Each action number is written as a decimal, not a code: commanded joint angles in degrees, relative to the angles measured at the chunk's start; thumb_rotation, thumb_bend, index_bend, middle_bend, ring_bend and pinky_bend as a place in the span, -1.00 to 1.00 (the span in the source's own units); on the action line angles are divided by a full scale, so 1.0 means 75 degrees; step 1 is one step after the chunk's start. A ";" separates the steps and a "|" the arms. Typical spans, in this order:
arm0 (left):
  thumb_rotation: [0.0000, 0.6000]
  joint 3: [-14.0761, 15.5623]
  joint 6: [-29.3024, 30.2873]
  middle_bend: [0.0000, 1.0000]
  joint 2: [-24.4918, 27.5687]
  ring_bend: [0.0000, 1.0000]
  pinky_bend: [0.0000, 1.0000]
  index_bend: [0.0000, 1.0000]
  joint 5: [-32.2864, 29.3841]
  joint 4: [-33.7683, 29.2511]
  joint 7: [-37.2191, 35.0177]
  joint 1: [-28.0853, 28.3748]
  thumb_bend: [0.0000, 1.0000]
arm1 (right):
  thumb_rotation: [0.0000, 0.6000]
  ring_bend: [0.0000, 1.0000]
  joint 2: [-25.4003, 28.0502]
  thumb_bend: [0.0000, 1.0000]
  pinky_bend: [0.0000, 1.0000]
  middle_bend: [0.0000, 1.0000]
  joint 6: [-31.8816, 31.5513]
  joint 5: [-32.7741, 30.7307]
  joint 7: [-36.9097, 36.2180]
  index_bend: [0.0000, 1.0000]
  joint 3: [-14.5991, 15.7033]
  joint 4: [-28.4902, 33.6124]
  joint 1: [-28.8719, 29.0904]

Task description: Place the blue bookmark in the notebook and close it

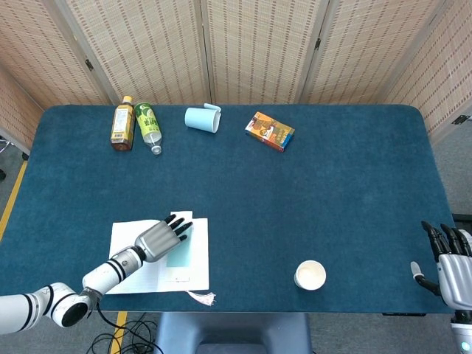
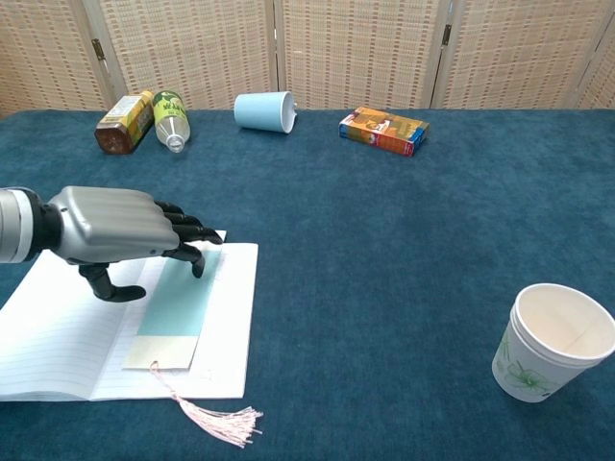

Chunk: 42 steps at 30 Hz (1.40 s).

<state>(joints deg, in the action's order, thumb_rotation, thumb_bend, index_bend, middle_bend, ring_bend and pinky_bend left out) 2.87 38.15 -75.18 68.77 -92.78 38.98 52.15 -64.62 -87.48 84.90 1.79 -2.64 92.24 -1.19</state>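
An open white lined notebook [image 1: 194,269] [image 2: 58,336] lies at the table's near left. The pale blue bookmark [image 1: 179,254] [image 2: 178,307] lies flat on its right page, its pink tassel [image 2: 219,420] [image 1: 203,297] trailing off the near edge. My left hand [image 1: 161,237] [image 2: 115,230] hovers over the top of the bookmark with fingers stretched forward and thumb down, holding nothing; whether a fingertip touches the bookmark is unclear. My right hand [image 1: 451,262] stays at the table's far right edge, fingers apart and empty.
A white paper cup [image 1: 310,275] [image 2: 554,341] stands near the front right. At the back lie two bottles [image 1: 122,124] [image 1: 149,125], a tipped light blue cup [image 1: 202,119] [image 2: 263,110] and an orange box [image 1: 269,131] [image 2: 382,130].
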 commanded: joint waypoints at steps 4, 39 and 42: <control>1.00 0.0175 0.0081 -1.00 0.0076 -1.00 -0.75 -0.49 -0.0452 -0.0248 0.0432 0.0107 -0.08 | 1.00 -0.82 0.0000 -0.40 -0.79 -0.62 0.0026 -0.0012 0.0007 -0.85 -0.0002 0.0000 0.0012; 1.00 0.0632 0.0998 -1.00 0.0897 -1.00 -0.75 -0.50 -0.1195 -0.1531 0.0835 0.0346 -0.08 | 1.00 -0.82 0.0007 -0.40 -0.79 -0.62 -0.0091 0.0026 -0.0100 -0.85 -0.0011 -0.0058 -0.0050; 1.00 0.0392 0.0973 -1.00 0.0648 -1.00 -0.75 -0.52 -0.1262 -0.1061 0.0582 0.0399 -0.08 | 1.00 -0.82 0.0008 -0.40 -0.79 -0.62 -0.0080 0.0013 -0.0096 -0.85 -0.0013 -0.0054 -0.0050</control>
<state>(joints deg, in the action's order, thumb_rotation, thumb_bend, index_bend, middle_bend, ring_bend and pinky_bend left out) 7.17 45.46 -69.03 59.56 -103.02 44.76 54.83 -64.56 -88.07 85.00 1.07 -2.74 91.83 -1.57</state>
